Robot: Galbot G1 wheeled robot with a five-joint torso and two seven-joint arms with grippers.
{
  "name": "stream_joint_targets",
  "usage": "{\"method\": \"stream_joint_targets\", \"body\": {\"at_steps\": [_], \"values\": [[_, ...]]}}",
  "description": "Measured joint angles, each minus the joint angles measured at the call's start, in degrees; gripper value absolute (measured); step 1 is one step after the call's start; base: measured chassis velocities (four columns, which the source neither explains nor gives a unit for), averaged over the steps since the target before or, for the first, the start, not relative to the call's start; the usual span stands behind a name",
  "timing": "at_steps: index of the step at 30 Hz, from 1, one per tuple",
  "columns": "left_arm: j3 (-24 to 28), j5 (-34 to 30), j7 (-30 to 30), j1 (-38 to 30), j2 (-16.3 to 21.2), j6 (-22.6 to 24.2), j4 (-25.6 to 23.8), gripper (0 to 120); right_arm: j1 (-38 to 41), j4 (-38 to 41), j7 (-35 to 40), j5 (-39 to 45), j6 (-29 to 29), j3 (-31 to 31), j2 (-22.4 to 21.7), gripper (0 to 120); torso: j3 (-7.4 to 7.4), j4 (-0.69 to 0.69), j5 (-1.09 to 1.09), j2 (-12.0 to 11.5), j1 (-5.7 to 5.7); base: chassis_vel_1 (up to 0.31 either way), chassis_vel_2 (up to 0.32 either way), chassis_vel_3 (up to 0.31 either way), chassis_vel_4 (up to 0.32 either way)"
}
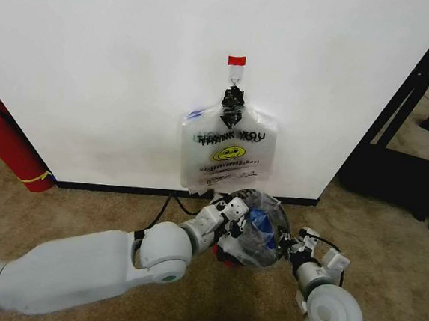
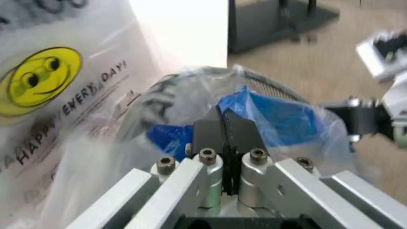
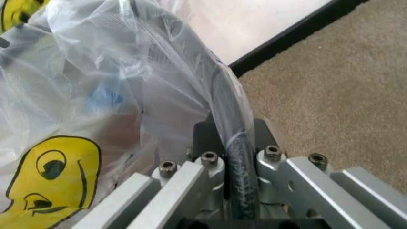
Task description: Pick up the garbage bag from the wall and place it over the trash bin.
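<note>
Pincer, left: I read its jaws as closed tight on a fold of the garbage bag, at the bin's near-left rim.
Pincer, right: clamped over the wire rim of the trash bin with bag film caught under it, on the bin's right side.
Bag: draped over the bin mouth, blue streaks showing through the film; the smiley print sits on the side my right wrist camera sees.
Bin: on the carpet floor, just in front of the wall and its black skirting.
Still hanging: the tied THANK YOU bundle on the hook under the red tape patch.
Step, as I judge it: seating the bag around the rim, late in the task.
Next move calls for: spreading the film evenly round the rim without tipping the bin, then letting go cleanly.
</note>
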Motion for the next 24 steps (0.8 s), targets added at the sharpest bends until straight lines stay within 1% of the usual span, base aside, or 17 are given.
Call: {"method": "stream_joint_targets", "body": {"at_steps": [1,3,6,7,8,9,10,15,19,20,22,24], "values": [[0.0,0.0,0.0,0.0,0.0,0.0,0.0,0,0.0,0.0,0.0,0.0,0.0,0.0,0.0,0,0.00,0.00,0.00,0.0,0.00,0.000,0.000,0.000,0.000],[-3.7,-0.3,0.5,3.8,0.2,-1.1,-0.8,0,0.1,0.3,0.7,1.1,-0.2,0.6,0.0,0,0.00,0.01,0.00,0.0,0.00,0.000,0.000,0.000,0.000],[-9.3,-0.7,1.3,9.7,0.1,-2.4,-1.6,0,0.1,0.6,1.5,2.7,-0.4,1.3,-0.2,0,0.00,-0.01,0.01,0.0,0.00,0.000,0.000,0.000,0.000],[-9.3,-0.7,1.3,9.7,0.1,-2.4,-1.6,0,0.1,0.6,1.5,2.7,-0.4,1.3,-0.2,0,0.00,-0.01,0.01,0.0,0.00,0.000,0.000,0.000,0.000],[-11.1,-0.6,1.6,11.8,0.0,-3.0,-1.7,0,0.1,0.7,1.8,3.2,-0.4,1.4,-0.2,0,-0.01,-0.02,0.01,0.0,0.00,0.000,0.000,0.000,0.000],[-14.6,-0.4,2.1,15.5,-0.3,-3.9,-2.0,0,0.4,0.7,2.6,4.4,-0.4,1.8,-0.1,0,-0.01,-0.01,0.00,0.0,0.00,0.000,0.000,0.000,0.000],[-15.8,-0.1,2.3,17.0,-0.4,-4.3,-2.2,0,0.6,0.7,2.9,4.8,-0.5,1.9,-0.1,0,-0.01,-0.01,0.01,0.0,0.00,0.000,0.000,0.000,0.000],[-19.6,1.2,2.8,21.6,-0.3,-5.5,-2.8,0,1.1,0.6,4.4,6.5,-0.5,2.7,0.0,0,0.00,0.00,0.01,0.0,0.00,0.000,0.000,0.000,0.000],[-21.4,2.8,3.4,24.7,-0.3,-6.6,-2.7,0,1.4,0.6,5.7,7.6,-0.6,3.4,0.1,0,0.00,-0.02,0.01,0.0,0.00,0.000,0.000,0.000,0.000],[-22.3,3.8,3.8,26.6,-0.4,-7.3,-2.3,0,1.4,0.7,6.1,8.0,-0.6,3.6,0.2,0,0.00,-0.02,0.01,0.0,0.00,0.000,0.000,0.000,0.000],[-22.7,4.3,4.0,27.4,-0.5,-7.7,-2.1,0,1.5,0.8,6.4,8.3,-0.5,3.6,0.3,0,0.00,-0.01,0.01,0.0,0.00,0.000,0.000,0.000,0.000],[-23.4,6.4,4.7,30.1,-0.6,-8.8,-1.6,0,1.6,1.2,6.9,9.0,-0.6,3.8,0.4,0,0.00,0.00,0.01,0.0,0.00,0.000,0.000,0.000,0.000]]}}
